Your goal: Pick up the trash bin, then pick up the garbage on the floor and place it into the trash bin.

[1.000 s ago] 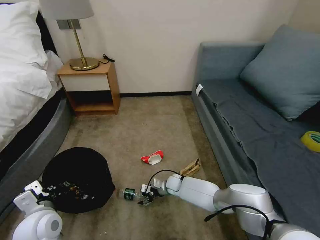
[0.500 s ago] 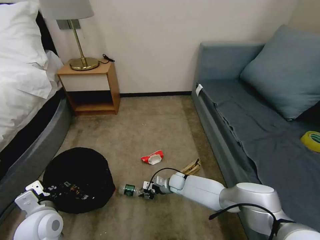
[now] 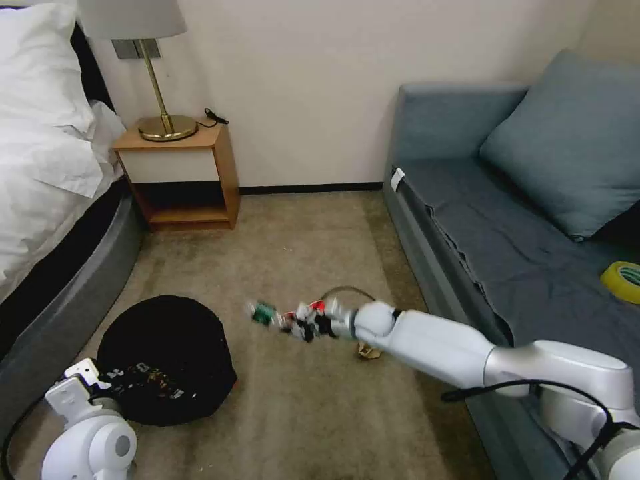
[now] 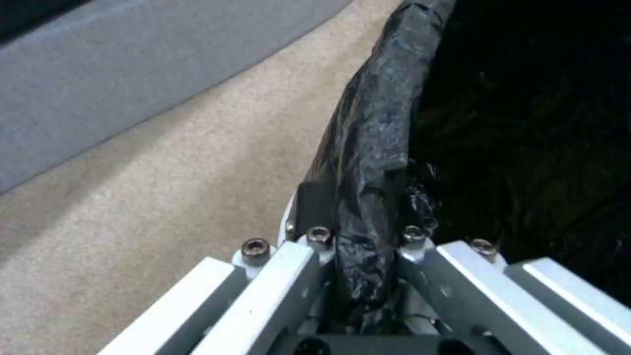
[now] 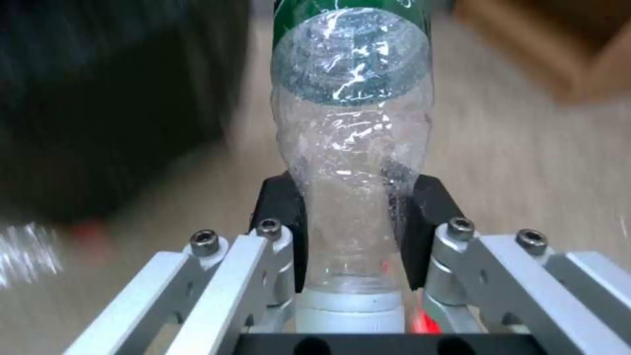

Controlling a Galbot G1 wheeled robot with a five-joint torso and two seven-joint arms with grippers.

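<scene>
Clear plastic bottle (image 5: 353, 148) with green label: being gripped at its neck end between the black pads (image 5: 284, 222) of the right gripper (image 5: 355, 231), white cap toward the wrist, labelled end pointing away. From the head view the bottle (image 3: 264, 312) is hanging above the floor (image 3: 300, 267), off the carpet, between the trash bin (image 3: 163, 357) and the sofa (image 3: 507, 253), with the right gripper (image 3: 300, 327) clamping it and the right arm reaching in from the lower right.

Black-bagged trash bin: sitting low at the robot's left, near the bed base (image 3: 60, 293). Left gripper (image 4: 358, 236) is pinching the bin's bagged rim (image 4: 374, 148), one finger outside the rim and one inside; in the head view the left gripper (image 3: 100, 387) is meeting the bin's near edge. Inside of the bin is reading as dark; contents cannot be told apart.

Red-and-white crumpled pack (image 3: 319, 307): lying on the carpet, mostly covered by the right gripper. Tan crumpled paper (image 3: 368, 350): lying on the carpet, partly showing under the right forearm, near the sofa front.

Other items:
- wooden nightstand (image 3: 183, 173) standing against the wall, carrying a brass lamp (image 3: 163, 100);
- blue-grey cushion (image 3: 567, 140) leaning on the sofa;
- yellow tape roll (image 3: 623, 280) resting on the sofa seat at the right edge.
</scene>
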